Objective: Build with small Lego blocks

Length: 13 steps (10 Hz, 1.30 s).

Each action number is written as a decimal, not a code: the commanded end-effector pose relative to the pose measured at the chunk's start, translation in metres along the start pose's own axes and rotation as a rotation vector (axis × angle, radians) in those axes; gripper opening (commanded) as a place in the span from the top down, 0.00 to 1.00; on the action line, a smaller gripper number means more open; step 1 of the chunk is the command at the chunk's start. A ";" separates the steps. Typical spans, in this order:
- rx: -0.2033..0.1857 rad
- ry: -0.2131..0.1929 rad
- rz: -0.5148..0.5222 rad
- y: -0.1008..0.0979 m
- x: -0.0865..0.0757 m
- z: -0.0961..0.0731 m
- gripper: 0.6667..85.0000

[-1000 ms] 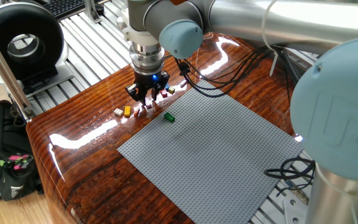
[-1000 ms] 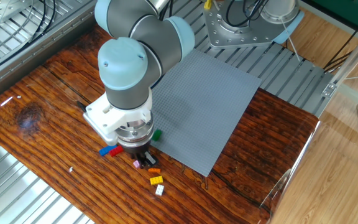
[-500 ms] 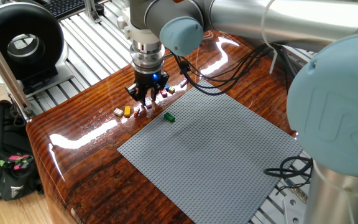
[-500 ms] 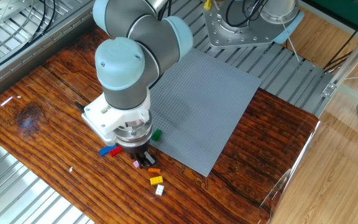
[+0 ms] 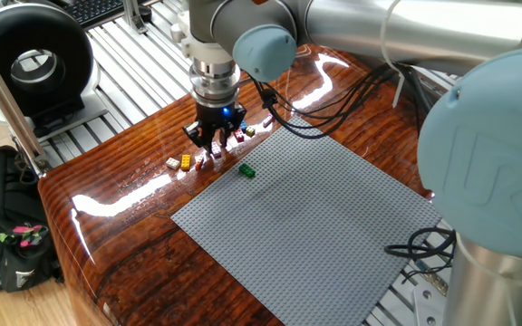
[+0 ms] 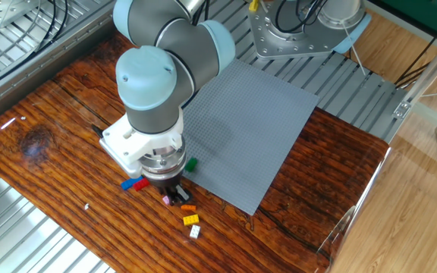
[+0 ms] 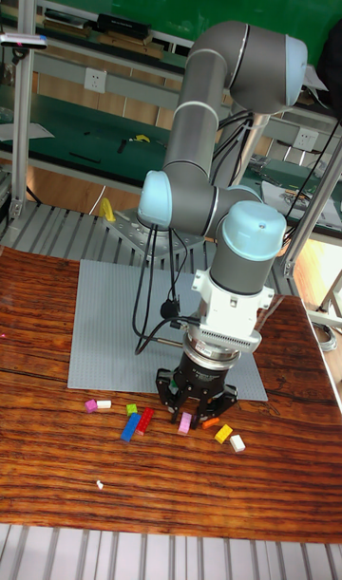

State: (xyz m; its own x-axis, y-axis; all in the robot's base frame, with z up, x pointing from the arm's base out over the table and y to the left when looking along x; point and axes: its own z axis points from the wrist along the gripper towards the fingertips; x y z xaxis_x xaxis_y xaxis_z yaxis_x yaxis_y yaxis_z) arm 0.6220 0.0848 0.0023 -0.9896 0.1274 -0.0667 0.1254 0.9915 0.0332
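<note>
Nothing is shifting between half a second ago and now: the arm is keeping the same pose, after a slight lean of its upper joints in the half second before that, and the bricks are lying where they lay.

The gripper [image 7: 197, 411] is hanging straight down over the row of bricks on the wooden table [image 6: 44, 144], just off the near edge of the grey baseplate [image 6: 256, 129]. Its fingers are holding still, partly open, with their tips close to the table. A pink brick [image 7: 184, 426] is lying right below and between the fingertips; I cannot tell whether they are touching it, and nothing is being gripped.

In the tall fixed view the other bricks are lining up along the table: a pink-purple one [image 7: 90, 405] and a white one [image 7: 104, 403] at the left end, then a green one [image 7: 132, 409], then a blue brick [image 7: 130, 427] and a red brick [image 7: 144, 420] side by side. To the right of the gripper an orange brick [image 7: 210, 422], a yellow brick [image 7: 223, 434] and a white brick [image 7: 237, 442] are sitting near one another.

A second green brick [image 5: 246, 169] is resting on the baseplate near its edge, close to the gripper.
</note>
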 end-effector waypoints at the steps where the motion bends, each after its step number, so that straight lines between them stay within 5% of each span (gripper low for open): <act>1: -0.009 -0.001 0.010 0.001 -0.001 -0.001 0.60; 13: -0.013 -0.007 0.024 0.004 -0.002 0.000 0.73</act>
State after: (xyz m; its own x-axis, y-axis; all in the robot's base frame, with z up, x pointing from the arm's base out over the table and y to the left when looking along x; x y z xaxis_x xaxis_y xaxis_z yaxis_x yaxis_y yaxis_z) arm 0.6231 0.0865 0.0019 -0.9879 0.1368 -0.0733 0.1345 0.9903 0.0350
